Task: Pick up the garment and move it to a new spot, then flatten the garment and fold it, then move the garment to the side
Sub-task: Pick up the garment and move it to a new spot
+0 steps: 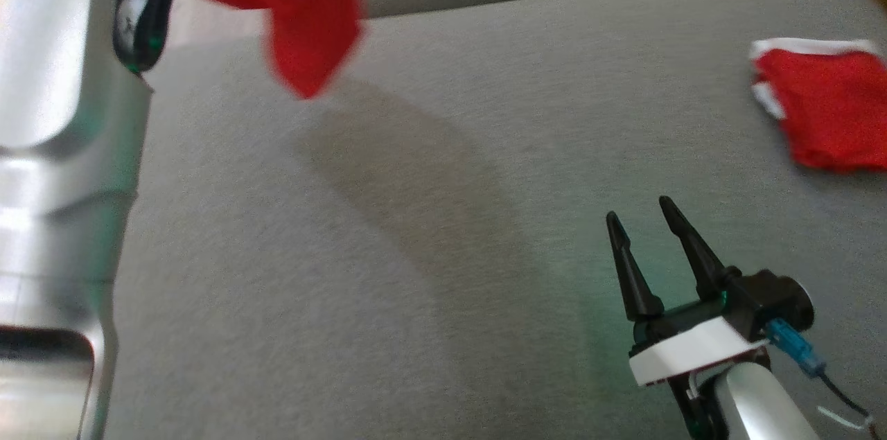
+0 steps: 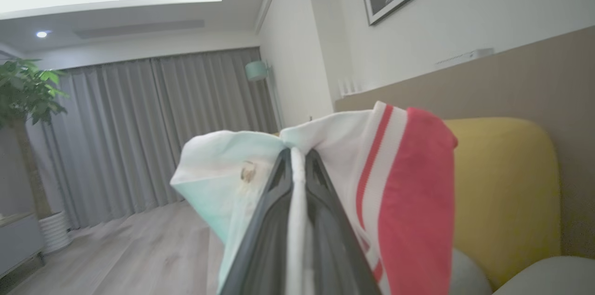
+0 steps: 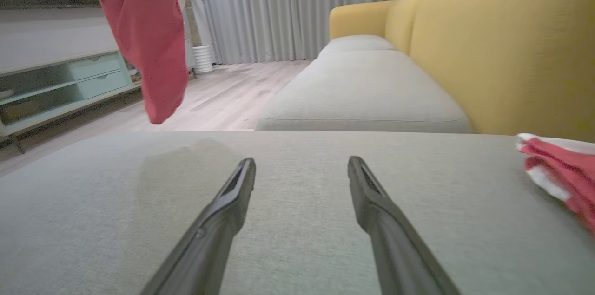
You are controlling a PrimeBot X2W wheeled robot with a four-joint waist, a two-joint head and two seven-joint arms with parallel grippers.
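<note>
My left pincer (image 2: 300,153) is clamped tight on the white trim of the red garment (image 1: 305,17), which hangs in the air over the far left of the grey seat cushion (image 1: 450,218). My right pincer (image 1: 639,207) gapes wide, holding nothing, low over broad bare cushion. A second red garment (image 1: 828,114) lies at the right edge; the right wrist view shows the yellow backrest (image 3: 488,53) behind it
</note>
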